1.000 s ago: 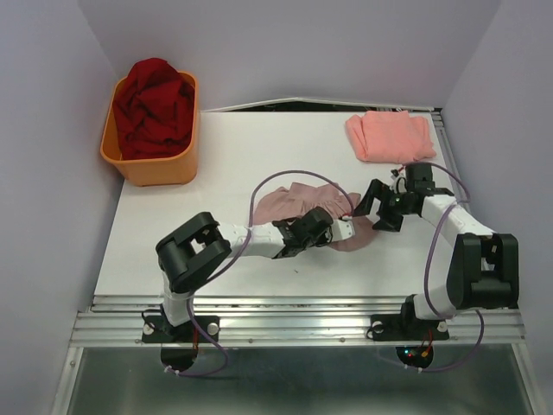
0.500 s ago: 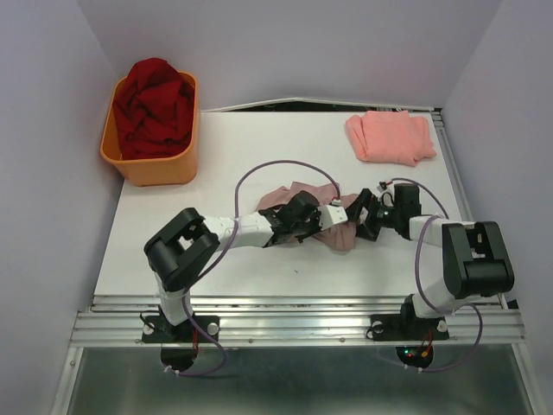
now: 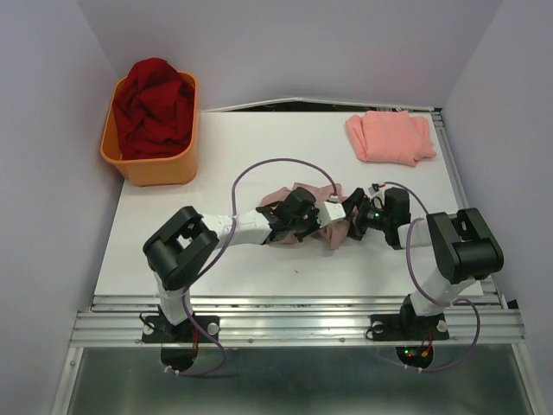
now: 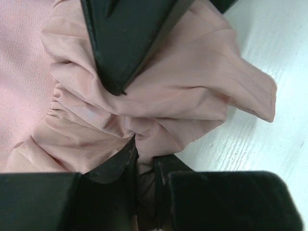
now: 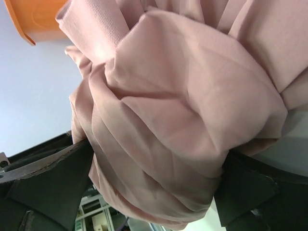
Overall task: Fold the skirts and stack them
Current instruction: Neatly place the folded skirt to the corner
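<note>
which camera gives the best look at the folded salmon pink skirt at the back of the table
The top external view. Only there does the salmon-pink skirt appear, lying folded near the table's far right corner, whole and unobstructed. Both wrist views are filled by the mauve skirt and their own fingers, showing none of it.

Both arms crowd the bunched mauve-pink cloth skirt (image 3: 333,226) mid-bench; bare white bench (image 3: 259,147) lies open between the orange plastic tub (image 3: 154,164) and folded salmon-pink skirt (image 3: 390,137).

bunched mauve-pink skirt (image 5: 183,110) filling right claw (image 5: 154,178), orange tub (image 5: 38,19) corner
</note>
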Motion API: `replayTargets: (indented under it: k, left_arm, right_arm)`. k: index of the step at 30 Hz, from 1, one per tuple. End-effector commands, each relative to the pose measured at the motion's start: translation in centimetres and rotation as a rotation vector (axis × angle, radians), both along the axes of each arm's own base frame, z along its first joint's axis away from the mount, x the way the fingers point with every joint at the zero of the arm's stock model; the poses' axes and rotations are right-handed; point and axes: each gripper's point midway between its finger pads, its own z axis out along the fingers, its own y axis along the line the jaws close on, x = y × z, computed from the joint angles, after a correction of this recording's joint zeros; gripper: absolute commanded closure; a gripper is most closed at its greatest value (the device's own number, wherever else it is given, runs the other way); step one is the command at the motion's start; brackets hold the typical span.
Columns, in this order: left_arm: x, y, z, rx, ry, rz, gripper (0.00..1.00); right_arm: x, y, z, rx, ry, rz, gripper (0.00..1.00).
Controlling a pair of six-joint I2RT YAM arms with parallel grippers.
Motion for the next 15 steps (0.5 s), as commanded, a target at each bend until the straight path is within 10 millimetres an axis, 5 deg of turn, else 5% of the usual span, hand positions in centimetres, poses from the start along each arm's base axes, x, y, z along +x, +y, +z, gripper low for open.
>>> replayTargets:
  k: [1, 7, 15]
  left_arm:
    - [0.3, -2.2, 3.0, -0.118, 0.01, -0.023, 0.79]
    - [1.3, -2.1, 3.3, -0.129, -0.001, -0.014, 0.79]
    - [2.7, -2.0, 3.9, -0.136, -0.016, 0.014, 0.74]
  right_arm:
    - [3.1, -0.2, 0.9, -0.004, -0.109, -0.091, 0.0]
    - [3.9, 2.0, 0.3, -0.011, -0.123, -0.039, 0.08]
    - [4.8, 3.2, 0.3, -0.05, -0.177, 0.005, 0.58]
